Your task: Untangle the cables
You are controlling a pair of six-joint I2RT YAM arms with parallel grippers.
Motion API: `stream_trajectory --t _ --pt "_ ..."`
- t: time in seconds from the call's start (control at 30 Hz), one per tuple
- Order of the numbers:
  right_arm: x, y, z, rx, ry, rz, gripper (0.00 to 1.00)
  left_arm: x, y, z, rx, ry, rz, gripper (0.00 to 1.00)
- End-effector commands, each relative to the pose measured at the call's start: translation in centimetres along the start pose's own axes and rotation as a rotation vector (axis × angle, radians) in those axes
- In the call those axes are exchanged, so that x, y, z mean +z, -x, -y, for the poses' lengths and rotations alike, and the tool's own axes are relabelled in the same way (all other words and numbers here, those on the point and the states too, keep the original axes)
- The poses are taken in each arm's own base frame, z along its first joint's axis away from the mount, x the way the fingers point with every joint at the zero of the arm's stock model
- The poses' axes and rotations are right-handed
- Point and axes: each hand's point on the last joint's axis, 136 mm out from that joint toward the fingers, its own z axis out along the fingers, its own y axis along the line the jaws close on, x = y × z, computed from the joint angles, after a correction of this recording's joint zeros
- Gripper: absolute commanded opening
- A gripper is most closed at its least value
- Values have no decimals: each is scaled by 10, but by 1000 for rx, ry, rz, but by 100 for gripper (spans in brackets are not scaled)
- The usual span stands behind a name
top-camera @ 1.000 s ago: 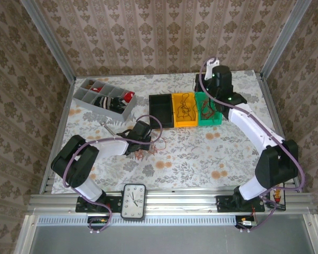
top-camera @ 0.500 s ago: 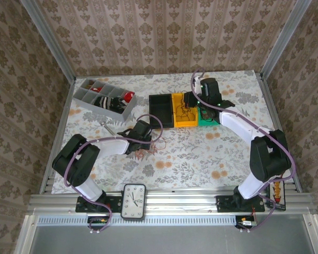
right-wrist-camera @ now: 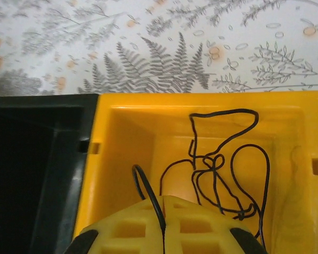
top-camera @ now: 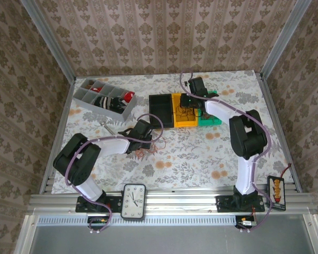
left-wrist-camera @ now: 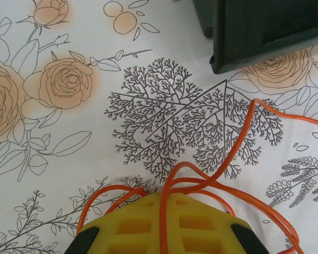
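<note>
We see the left gripper clamped tight, its yellow pads meeting on an orange cable. The cable loops out to the right over the flowered table, left of the middle. A corner of the black bin lies just beyond it on the far side. The right gripper is likewise pinched together, on a dark cable whose loops lie on the floor of the yellow bin. The black bin touches that bin's left side and the green bin its right.
</note>
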Motion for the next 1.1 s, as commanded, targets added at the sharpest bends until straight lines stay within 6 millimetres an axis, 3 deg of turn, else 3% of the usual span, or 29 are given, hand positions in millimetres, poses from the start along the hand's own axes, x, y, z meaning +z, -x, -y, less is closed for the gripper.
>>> stream_trajectory --t 0.0,0.1,0.23,0.43,0.6,0.67,0.77,0.83,0.87,0.93,1.07 --pt "10 -5 15 30 -87 -33 6 8 -28 -7 21 25 -96 0" --pt "11 -3 17 29 -102 -23 9 8 -26 -4 33 15 -93 0" --pt "0 6 11 15 -86 12 27 6 -22 3 62 -17 -78 0" --pt "-38 29 0 21 -47 121 41 -1 -15 20 120 -84 -51 0" --pt "-72 32 1 16 -66 184 46 -7 -10 46 203 -183 -41 0" --pt "-86 23 -3 -8 -65 193 46 -12 -8 62 249 -248 -34 0" --pt "-100 -11 -26 -85 13 166 46 -20 -5 79 311 -304 -9 2" --pt "-106 -43 -42 -158 53 131 46 -27 0 84 331 -345 27 30" --pt "-108 -59 -50 -192 78 109 46 -32 4 83 316 -358 48 39" --pt "-112 -87 -58 -226 115 63 47 -40 13 74 246 -369 90 47" --pt "-116 -134 -81 -302 242 -46 47 -53 28 36 43 -365 156 54"
